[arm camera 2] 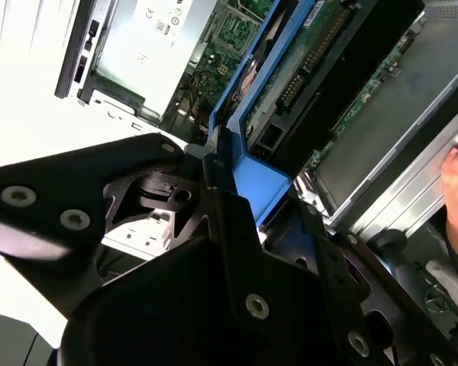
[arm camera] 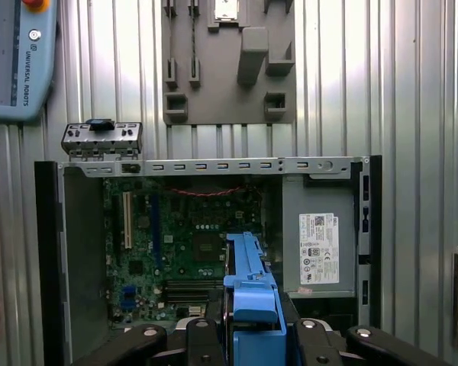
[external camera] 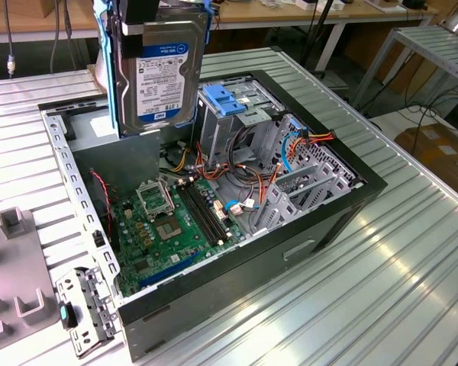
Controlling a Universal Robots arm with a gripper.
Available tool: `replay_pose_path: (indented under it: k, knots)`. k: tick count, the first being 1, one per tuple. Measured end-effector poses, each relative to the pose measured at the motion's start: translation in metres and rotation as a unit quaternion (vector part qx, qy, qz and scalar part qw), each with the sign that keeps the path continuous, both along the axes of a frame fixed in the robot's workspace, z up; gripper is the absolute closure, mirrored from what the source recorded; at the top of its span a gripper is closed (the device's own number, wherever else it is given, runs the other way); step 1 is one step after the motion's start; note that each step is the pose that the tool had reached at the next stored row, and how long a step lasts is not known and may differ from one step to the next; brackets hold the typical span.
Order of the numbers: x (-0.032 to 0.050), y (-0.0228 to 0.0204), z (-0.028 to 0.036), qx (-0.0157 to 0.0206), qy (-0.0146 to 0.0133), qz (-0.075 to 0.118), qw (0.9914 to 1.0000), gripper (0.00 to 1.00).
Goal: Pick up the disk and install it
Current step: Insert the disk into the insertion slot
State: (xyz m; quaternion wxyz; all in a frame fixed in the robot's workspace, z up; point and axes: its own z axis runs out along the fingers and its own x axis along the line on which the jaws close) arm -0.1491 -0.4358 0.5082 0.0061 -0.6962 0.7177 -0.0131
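Blue-railed silver-grey disk (external camera: 159,72) held upright in the upper left of the exterior view, we see the black hand (external camera: 147,23) clamped on its top end, hanging over the open computer case (external camera: 332,221) on the ribbed metal bench (external camera: 412,267).

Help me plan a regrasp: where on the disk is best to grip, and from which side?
Probably across the two broad faces at one end of the disk, coming from above, as the gripper holds it now. The disk hangs upright over the computer case; the broad faces offer two parallel sides, and the lower end is free.
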Motion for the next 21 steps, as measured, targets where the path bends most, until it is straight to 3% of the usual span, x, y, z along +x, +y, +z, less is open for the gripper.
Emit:
replay_pose_path:
  k: [8,19,21]
  knots:
    - [0.0,-0.0084,-0.0001,-0.0012,0.0,0.0,1.0,0.63]
    - [0.0,-0.0249,0.0,-0.0044,0.0,0.0,0.99999,0.63]
    - [0.0032,-0.0269,-0.0001,-0.0046,0.0,0.0,0.99999,0.63]
